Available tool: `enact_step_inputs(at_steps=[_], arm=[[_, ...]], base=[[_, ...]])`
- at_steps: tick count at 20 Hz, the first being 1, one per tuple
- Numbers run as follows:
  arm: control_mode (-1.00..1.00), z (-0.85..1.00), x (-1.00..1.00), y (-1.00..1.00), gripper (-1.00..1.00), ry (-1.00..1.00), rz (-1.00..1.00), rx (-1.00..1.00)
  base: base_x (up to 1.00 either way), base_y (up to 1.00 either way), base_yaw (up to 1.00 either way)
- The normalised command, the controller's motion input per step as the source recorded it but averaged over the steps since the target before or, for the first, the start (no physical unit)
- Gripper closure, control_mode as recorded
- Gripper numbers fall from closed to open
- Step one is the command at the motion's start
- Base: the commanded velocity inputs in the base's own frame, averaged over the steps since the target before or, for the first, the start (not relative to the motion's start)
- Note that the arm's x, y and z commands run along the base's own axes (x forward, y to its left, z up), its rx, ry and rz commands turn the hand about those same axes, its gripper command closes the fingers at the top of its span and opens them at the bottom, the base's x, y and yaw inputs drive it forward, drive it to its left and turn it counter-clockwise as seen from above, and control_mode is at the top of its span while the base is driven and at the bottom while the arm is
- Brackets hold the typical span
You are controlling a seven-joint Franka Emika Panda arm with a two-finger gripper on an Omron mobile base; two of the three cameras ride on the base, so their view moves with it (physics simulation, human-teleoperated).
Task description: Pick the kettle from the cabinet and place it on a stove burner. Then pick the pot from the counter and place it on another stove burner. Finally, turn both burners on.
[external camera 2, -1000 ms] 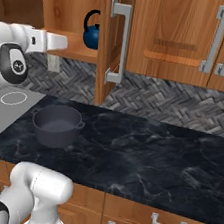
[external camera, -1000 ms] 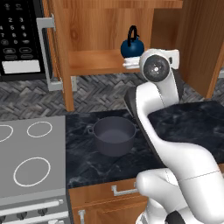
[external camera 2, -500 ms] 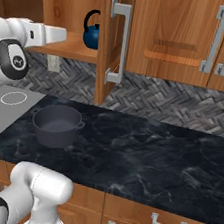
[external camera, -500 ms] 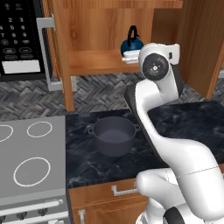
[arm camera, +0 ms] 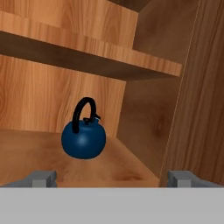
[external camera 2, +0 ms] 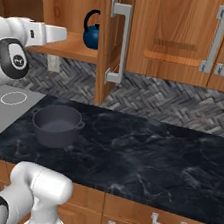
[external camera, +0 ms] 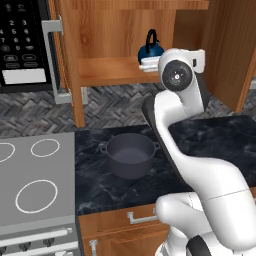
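The dark-blue kettle (arm camera: 84, 138) stands upright on the plank shelf of the open brown cabinet (external camera: 110, 70), near its right wall; it also shows as kettle (external camera: 151, 47) and kettle (external camera 2: 91, 30). My gripper (arm camera: 112, 178) is open and empty, level with the shelf and a short way in front of the kettle, touching nothing. The dark-grey pot (external camera: 130, 155) sits on the black marble counter (external camera: 215, 135), just right of the cooktop; it is pot (external camera 2: 56, 125) from the other side. A small white stove burner ring (external camera: 45, 147) lies left of the pot.
The cabinet door (external camera 2: 111, 38) with its silver bar handle hangs open right of the kettle. A black microwave (external camera: 20, 45) is left of the cabinet. A larger ring (external camera: 36, 196) and front knobs (external camera: 30, 245) mark the cooktop. An upper shelf (arm camera: 87, 50) spans above the kettle.
My hand has risen slightly and edged toward the shelf. The kettle and the pot have stayed put, and the jaws have stayed open.
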Motion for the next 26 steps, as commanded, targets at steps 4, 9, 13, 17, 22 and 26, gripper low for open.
enact_step_inputs(at_steps=[4, 9, 13, 17, 22, 26], arm=[[-1.00, 0.00, 0.31, 0.02, -1.00, 0.00, 0.00, 0.00], [-1.00, 0.00, 0.37, 0.06, -1.00, 0.00, -0.02, -0.01], [-1.00, 0.00, 0.30, 0.07, -1.00, 0.00, -0.05, -0.02], [-1.00, 0.00, 0.24, 0.14, -1.00, -0.01, -0.09, -0.02], [-1.00, 0.00, 0.26, 0.11, -1.00, -0.12, -0.10, 0.06], [-1.00, 0.00, 0.23, 0.26, -1.00, -0.08, -0.07, 0.11]], base=[[0.00, 0.00, 0.00], [0.00, 0.00, 0.00], [0.00, 0.00, 0.00], [0.00, 0.00, 0.00], [0.00, 0.00, 0.00], [0.00, 0.00, 0.00]])
